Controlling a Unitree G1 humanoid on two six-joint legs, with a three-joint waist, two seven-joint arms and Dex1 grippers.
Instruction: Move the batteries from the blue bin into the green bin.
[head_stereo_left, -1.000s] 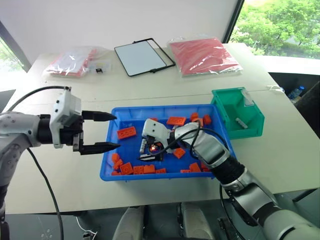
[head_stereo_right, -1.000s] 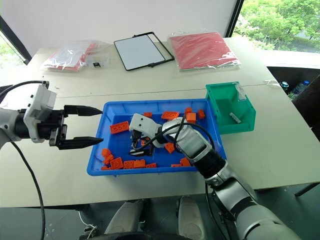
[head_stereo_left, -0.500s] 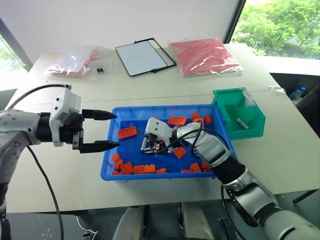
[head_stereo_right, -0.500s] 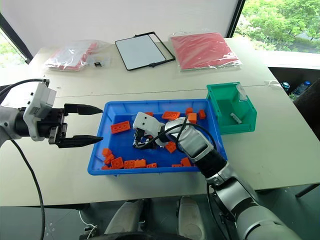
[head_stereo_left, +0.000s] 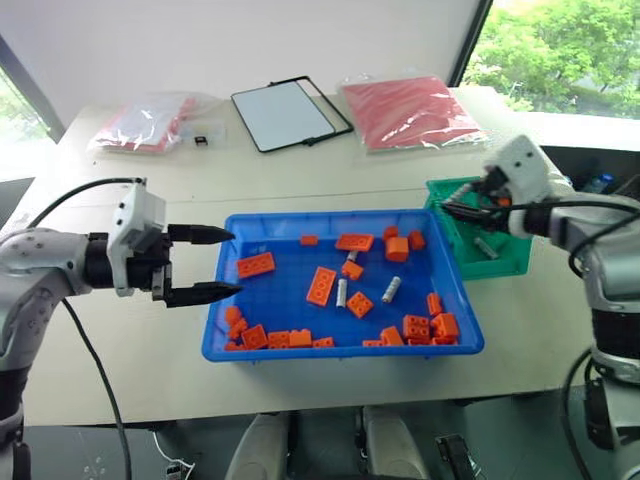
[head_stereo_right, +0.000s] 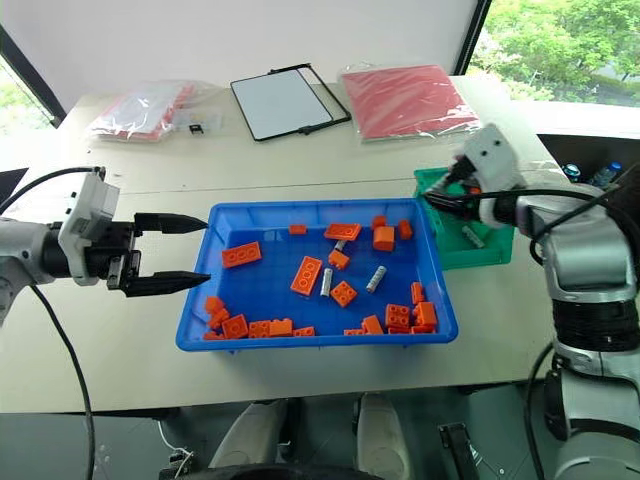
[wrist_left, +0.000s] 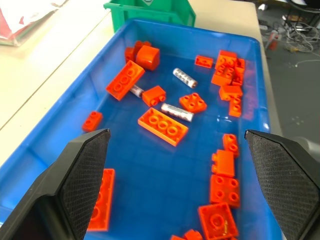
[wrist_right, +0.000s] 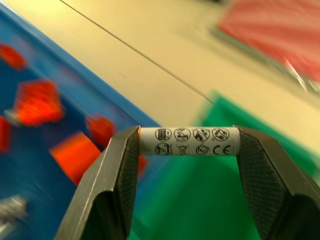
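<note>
The right gripper (wrist_right: 187, 165) gripped one small silver-grey cylindrical battery (wrist_right: 188, 141) end to end between its two black fingers. It hung over the left wall of the small deep green plastic bin (head_stereo_left: 505, 255), in which another battery (head_stereo_left: 484, 246) already lay. The cylinder appeared rigid, light and smooth, so liable to roll or slip; holding it by the flat ends looked sound. Three batteries lay among orange studded toy bricks (head_stereo_left: 321, 285) in the large shallow blue plastic tray (head_stereo_left: 255, 232). The right forearm reached in from the tray's right side, angled slightly downward. The left gripper (head_stereo_left: 205, 263) hung level beside the tray's left rim, jaws spread and empty.
</note>
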